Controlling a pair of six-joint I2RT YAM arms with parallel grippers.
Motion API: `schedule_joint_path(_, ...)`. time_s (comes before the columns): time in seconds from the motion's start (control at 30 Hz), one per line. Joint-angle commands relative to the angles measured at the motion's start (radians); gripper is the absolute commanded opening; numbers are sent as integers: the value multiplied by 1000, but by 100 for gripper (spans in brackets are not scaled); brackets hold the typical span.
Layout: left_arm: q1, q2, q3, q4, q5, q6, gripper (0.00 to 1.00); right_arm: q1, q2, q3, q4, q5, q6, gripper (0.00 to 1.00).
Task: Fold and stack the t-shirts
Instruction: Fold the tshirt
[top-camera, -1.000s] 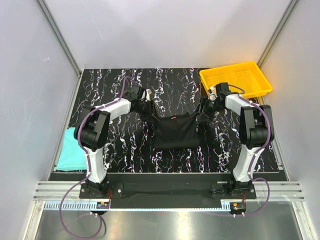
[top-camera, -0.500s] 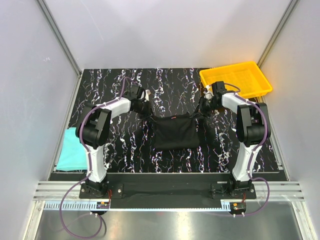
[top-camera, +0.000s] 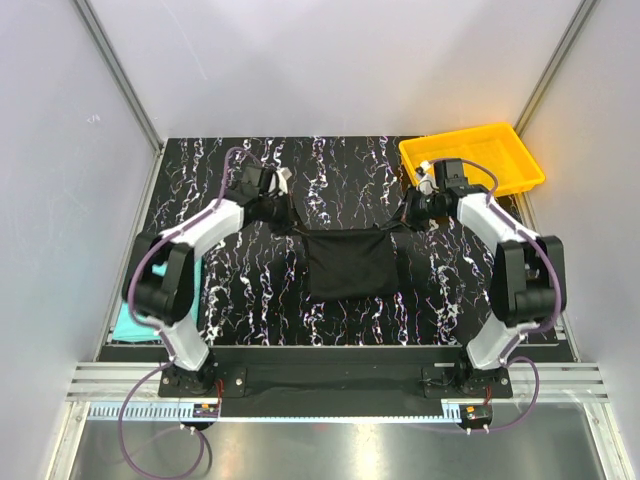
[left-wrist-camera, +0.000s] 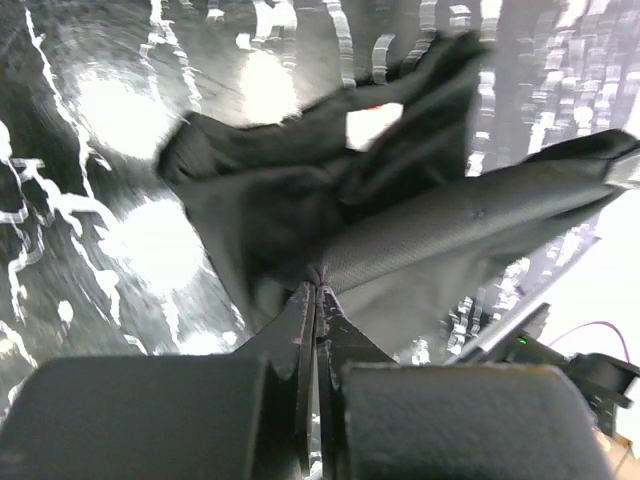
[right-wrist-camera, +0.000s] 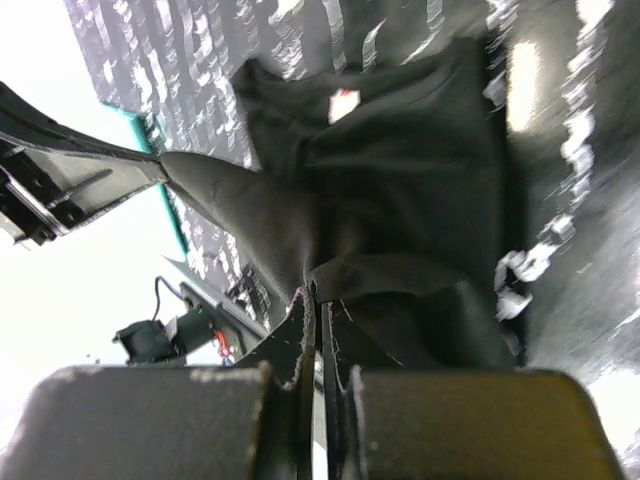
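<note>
Your left gripper (top-camera: 274, 208) and right gripper (top-camera: 412, 212) each pinch a far corner of the black shirt (top-camera: 348, 268), stretched partly folded at the middle of the desk (top-camera: 255, 295). The teal shirt (top-camera: 120, 325) lies at the near-left edge; finishing folds and stacking likely remain.

The black t-shirt (top-camera: 348, 265) is soft, matt cloth; close up, its taut fold shows a fine knit grain. The teal t-shirt (top-camera: 120, 326) is matt cloth too. The surface (top-camera: 250, 290) is glossy black with white marbled veins and bright glare. The yellow tray (top-camera: 500, 155) looks like smooth, slightly shiny plastic. The left hand (left-wrist-camera: 318, 295) and right hand (right-wrist-camera: 318, 295) have matt black, faintly grainy fingers.
</note>
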Motion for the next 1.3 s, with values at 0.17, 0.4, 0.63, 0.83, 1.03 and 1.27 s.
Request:
schedule_joint_path(0.17, -12, -369, -211, 23, 21, -88, 0, 82, -314, -158, -17, -12, 69, 0)
schedule_joint_path(0.4, -30, -658, -386, 15, 32, -182, 0, 115, -533, -242, -96, -5, 126, 0)
schedule_joint_path(0.63, -45, -810, -437, 9, 41, -259, 0, 127, -684, -287, -159, -9, 204, 0)
schedule_joint_path(0.83, -45, -761, -354, -2, 41, -250, 0, 127, -687, -263, -162, 23, 226, 0)
schedule_joint_path(1.03, -38, -591, -219, -22, 41, -208, 0, 126, -554, -172, -162, 55, 214, 0)
schedule_joint_path(1.27, 23, -462, -108, -40, 54, -173, 0, 83, -390, -54, -160, 25, 180, 0)
